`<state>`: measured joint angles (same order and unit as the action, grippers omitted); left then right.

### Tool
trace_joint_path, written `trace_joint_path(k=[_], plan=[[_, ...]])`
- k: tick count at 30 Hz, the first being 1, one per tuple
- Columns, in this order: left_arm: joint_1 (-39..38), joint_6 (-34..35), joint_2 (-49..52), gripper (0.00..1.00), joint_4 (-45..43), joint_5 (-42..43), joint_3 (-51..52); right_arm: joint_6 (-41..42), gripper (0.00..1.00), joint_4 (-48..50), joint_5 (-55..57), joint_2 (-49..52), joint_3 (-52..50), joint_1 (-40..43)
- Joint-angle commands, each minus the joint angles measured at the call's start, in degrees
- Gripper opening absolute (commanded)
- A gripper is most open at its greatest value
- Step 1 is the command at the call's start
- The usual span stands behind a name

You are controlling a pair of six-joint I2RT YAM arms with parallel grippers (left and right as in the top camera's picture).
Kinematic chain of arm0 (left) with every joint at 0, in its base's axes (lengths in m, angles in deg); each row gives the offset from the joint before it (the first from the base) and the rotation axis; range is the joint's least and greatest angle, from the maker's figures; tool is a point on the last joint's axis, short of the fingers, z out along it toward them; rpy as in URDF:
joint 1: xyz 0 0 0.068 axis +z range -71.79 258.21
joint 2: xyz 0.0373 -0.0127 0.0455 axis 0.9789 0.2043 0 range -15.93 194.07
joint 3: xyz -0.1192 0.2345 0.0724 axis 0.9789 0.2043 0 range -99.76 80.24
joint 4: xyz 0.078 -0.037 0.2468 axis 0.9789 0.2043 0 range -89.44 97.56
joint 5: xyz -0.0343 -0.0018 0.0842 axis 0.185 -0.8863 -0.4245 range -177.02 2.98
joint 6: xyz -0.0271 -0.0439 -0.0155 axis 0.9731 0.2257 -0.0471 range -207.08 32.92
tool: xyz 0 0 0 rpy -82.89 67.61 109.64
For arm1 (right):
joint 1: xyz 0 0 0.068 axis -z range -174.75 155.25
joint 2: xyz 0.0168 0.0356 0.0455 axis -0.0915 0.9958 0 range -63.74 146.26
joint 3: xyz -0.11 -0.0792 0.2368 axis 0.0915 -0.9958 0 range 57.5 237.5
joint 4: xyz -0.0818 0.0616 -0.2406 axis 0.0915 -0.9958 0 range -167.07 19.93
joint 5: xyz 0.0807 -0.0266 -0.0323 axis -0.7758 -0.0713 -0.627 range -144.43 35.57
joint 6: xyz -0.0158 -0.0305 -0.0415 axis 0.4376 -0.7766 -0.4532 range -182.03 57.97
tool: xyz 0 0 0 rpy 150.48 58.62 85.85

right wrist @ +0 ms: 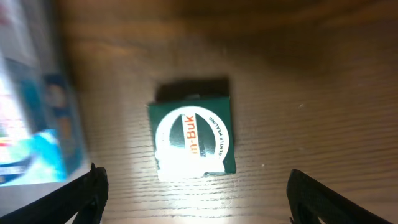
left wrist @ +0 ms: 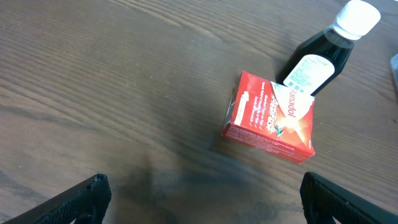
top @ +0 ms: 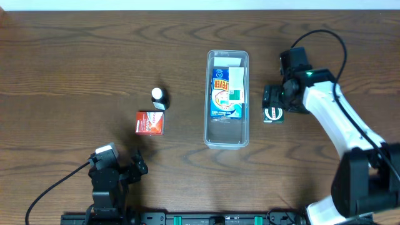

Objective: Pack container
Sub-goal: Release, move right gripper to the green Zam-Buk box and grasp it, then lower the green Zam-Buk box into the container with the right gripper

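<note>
The container point(top: 210, 134), a long clear bin, stands upright mid-table with a blue and white box point(top: 226, 94) lying inside its far half. Just to its right a small green box point(top: 273, 114) lies flat on the wood. My right gripper point(top: 273, 100) hovers over that green box point(right wrist: 193, 134), open, fingers wide apart and nothing between them. A red box point(left wrist: 270, 119) and a dark bottle with a white cap point(left wrist: 323, 53) lie left of the container. My left gripper point(left wrist: 205, 205) stands open short of the red box, holding nothing.
The dark wooden table point(top: 75, 75) carries only these items. The red box point(top: 150, 122) and the bottle point(top: 160, 97) sit close together. The container's blurred side with the blue box point(right wrist: 37, 143) fills the left edge of the right wrist view.
</note>
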<state>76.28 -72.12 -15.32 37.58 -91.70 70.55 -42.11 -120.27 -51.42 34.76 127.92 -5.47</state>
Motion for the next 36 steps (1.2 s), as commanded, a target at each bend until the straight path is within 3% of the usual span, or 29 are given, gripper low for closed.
trace_joint_path(k=[1,9,21,36], plan=[[0.2,-0.6,0.0,0.98,-0.2,-0.7,0.8,-2.0,0.90,0.0,0.2,4.0,-0.9,0.3],[0.2,-0.6,0.0,0.98,-0.2,-0.7,0.8,-2.7,0.87,3.0,-0.1,11.4,-0.9,0.2],[0.2,-0.6,0.0,0.98,-0.2,-0.7,0.8,-2.7,0.57,4.0,0.0,11.5,-0.9,0.4],[0.2,-0.6,0.0,0.98,-0.2,-0.7,0.8,1.6,0.45,8.9,-1.7,-15.7,0.1,-8.8]])
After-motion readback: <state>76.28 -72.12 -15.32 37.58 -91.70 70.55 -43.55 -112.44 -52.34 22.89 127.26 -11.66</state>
